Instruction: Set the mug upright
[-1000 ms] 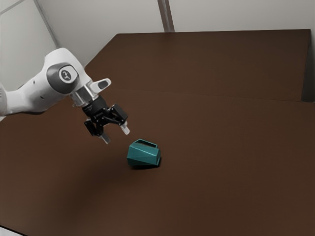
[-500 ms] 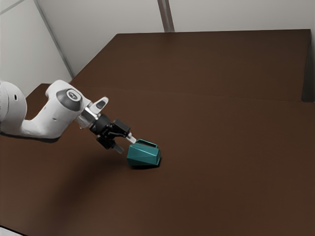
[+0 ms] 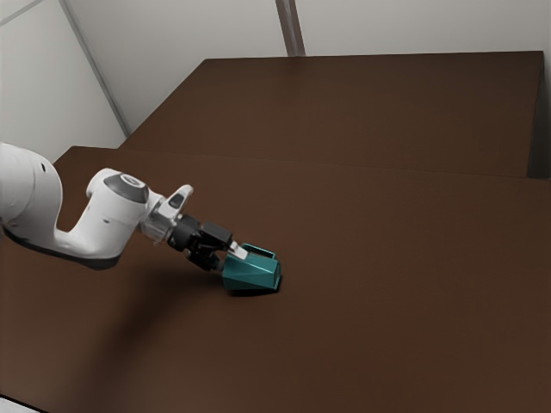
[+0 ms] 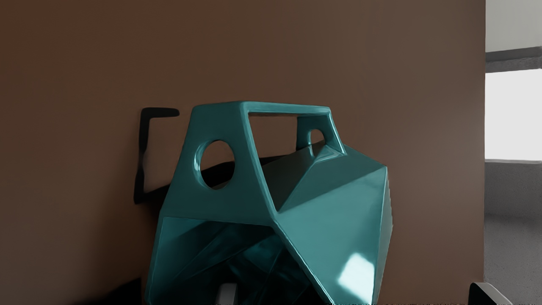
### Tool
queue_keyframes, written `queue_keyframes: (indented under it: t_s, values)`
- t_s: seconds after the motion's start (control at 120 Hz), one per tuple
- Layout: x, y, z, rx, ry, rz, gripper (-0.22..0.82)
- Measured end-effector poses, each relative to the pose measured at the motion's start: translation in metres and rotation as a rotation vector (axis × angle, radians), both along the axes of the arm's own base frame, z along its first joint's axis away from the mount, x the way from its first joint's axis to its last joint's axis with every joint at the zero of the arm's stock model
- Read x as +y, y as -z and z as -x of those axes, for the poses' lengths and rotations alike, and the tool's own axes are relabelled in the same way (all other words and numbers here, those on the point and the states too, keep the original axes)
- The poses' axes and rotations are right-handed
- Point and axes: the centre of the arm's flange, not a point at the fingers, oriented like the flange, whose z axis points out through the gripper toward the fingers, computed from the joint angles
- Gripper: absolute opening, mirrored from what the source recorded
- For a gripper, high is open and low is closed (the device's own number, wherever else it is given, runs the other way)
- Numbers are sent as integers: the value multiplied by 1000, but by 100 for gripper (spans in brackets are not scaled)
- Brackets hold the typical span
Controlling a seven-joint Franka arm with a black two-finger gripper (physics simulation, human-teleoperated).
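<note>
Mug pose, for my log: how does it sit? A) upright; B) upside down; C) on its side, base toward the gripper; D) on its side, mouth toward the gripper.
D: the mug lies on its side on the table, its open mouth facing the gripper.

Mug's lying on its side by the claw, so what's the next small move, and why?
I'd probably close the claw gently on the side wall of the mug. The mouth faces the open claw: one fingertip shows against that mouth, the other beyond the wall's outer face.
</note>
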Motion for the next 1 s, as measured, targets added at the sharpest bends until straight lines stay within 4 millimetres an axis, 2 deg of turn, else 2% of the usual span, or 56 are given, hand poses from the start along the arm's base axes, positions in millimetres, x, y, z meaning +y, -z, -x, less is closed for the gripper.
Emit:
queue_keyframes:
  t_s: [0.075, 0.3, 0.425, 0.592, 0.825, 0.867, 1.0]
  values:
    - [1, 1, 2, -11, 15, 24, 49]
    - [-3, -4, 3, -60, 73, 61, 8]
    - [-5, -7, 3, -88, 97, 69, -5]
    - [-7, -14, 3, -126, 125, 74, -13]
    - [-16, -30, 2, -193, 175, 56, -17]
    - [-18, -36, 1, -211, 189, 42, -17]
    - [-24, -75, 2, -293, 295, -116, -17]
